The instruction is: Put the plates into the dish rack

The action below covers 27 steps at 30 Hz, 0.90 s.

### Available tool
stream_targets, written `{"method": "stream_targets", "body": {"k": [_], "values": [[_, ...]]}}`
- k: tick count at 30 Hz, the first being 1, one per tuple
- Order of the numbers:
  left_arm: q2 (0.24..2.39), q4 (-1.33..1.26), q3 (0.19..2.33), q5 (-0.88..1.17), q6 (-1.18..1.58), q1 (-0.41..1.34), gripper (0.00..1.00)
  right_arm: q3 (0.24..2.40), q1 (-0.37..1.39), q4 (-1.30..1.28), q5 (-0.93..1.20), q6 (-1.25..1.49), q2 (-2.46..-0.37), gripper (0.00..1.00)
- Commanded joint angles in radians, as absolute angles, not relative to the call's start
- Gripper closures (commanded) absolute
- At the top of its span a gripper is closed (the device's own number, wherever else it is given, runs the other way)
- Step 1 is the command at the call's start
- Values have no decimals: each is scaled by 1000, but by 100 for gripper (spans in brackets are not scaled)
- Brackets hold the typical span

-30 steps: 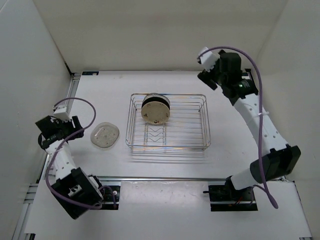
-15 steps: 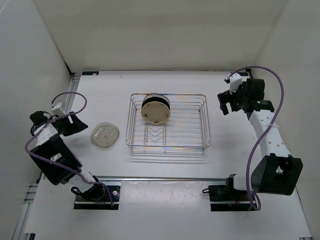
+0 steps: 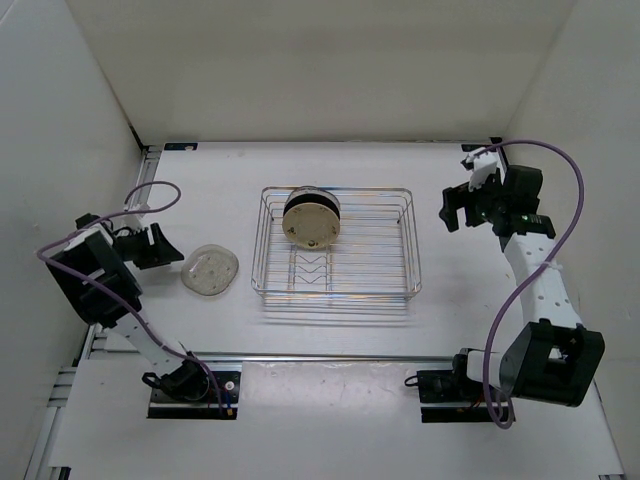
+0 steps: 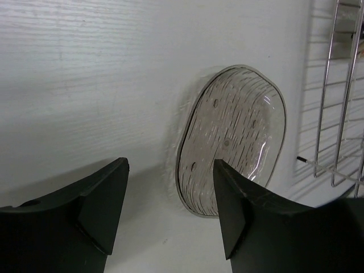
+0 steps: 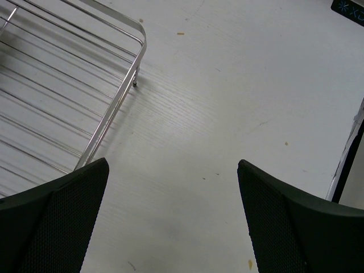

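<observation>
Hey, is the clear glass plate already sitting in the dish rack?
No, the clear glass plate lies flat on the table, to the left of the dish rack and apart from it.

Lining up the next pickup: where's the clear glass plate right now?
In the top view the clear glass plate lies flat on the table, left of the dish rack and apart from it, just ahead of the open left gripper.
</observation>
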<state>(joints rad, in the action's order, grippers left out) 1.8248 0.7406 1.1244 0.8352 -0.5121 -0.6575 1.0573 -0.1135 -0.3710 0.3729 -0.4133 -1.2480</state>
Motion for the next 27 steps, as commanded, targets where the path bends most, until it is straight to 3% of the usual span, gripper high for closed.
{"method": "stream_targets", "body": {"k": [1, 12, 27], "values": [[1857, 825, 1215, 847, -598, -621, 30, 1042, -135, -327, 405, -390, -1226, 3], [1957, 950, 1348, 753, -644, -511, 37, 1032, -176, -327, 459, -380, -1226, 3], [2026, 1161, 1422, 721, -802, -502, 45, 1032, -204, -307, 468, -362, -1226, 3]]}}
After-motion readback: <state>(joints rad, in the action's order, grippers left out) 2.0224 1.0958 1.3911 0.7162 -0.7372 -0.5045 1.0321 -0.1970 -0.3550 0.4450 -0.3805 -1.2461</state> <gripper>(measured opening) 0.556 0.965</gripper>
